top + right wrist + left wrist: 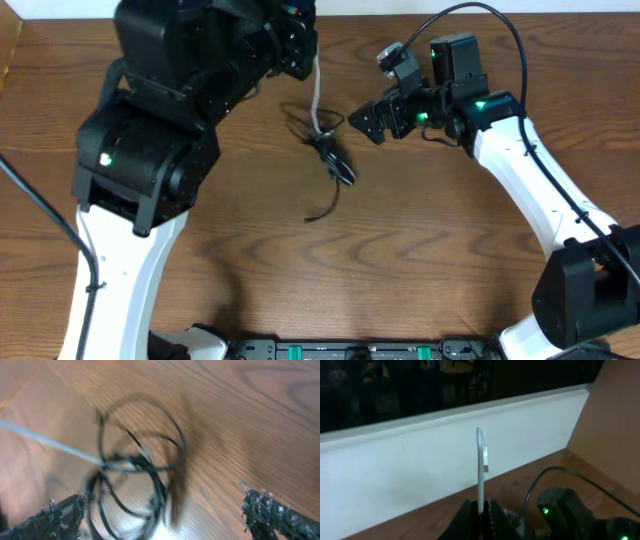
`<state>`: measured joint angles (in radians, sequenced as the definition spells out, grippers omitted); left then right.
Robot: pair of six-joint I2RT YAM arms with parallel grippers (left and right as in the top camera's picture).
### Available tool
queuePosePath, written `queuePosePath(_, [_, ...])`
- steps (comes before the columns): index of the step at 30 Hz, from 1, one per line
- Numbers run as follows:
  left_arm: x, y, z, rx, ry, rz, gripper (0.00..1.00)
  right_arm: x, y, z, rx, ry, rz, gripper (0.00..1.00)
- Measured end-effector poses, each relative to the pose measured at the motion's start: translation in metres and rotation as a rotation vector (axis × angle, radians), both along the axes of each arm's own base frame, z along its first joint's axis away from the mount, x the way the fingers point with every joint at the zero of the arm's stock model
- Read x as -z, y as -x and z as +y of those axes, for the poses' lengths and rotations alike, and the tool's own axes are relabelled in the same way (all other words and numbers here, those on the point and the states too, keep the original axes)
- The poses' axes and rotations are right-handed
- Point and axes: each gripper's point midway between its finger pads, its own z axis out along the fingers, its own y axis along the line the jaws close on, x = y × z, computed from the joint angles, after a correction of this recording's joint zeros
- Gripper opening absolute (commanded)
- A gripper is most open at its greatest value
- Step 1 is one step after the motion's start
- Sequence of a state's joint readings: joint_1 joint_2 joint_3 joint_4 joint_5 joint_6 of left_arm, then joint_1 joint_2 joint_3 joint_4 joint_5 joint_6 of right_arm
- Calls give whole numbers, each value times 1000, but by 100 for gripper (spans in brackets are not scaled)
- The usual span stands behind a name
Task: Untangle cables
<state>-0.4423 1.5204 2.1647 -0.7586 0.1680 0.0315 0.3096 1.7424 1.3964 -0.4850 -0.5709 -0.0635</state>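
Barely started: left tool clenched on the white cable, right tool released above the black cable knotted with it.

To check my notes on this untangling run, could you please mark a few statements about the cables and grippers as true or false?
1. The left gripper is shut on the white cable. True.
2. The right gripper grips the black cable. False: it is open near the tangle, holding nothing.
3. The white cable is clear of the black one. False: it runs into the black loops.
4. The black cable is bunched in loops. True.
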Motion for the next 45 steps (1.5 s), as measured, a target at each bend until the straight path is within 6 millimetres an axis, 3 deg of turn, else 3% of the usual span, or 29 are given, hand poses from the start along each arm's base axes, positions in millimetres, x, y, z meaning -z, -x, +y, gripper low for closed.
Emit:
queuePosePath(9, [11,-4,7,-38,-49,20,8,17,17,-5,-6,60,85,99])
queuePosePath(19, [9,-4,7,-40,-49,12,8,25,60,53,-182,93,74,99])
queuePosePath(21, [9,-4,7,-40,-49,13,8,33,60,57,-187,106,80,99])
queuePosePath(27, [9,-4,7,-40,-49,13,8,92,55,60,-189,163,182,99])
queuePosePath(30, [10,-4,7,-40,-51,16,8,110,55,63,-195,169,207,99])
queuePosePath(40, [13,-4,7,-40,-56,26,8,113,57,86,-238,142,172,98])
queuePosePath(42, [13,-4,7,-40,-56,27,8,113,59,89,-243,141,172,88])
queuePosePath(45, [13,-4,7,-40,-56,27,8,112,60,91,-245,137,172,48])
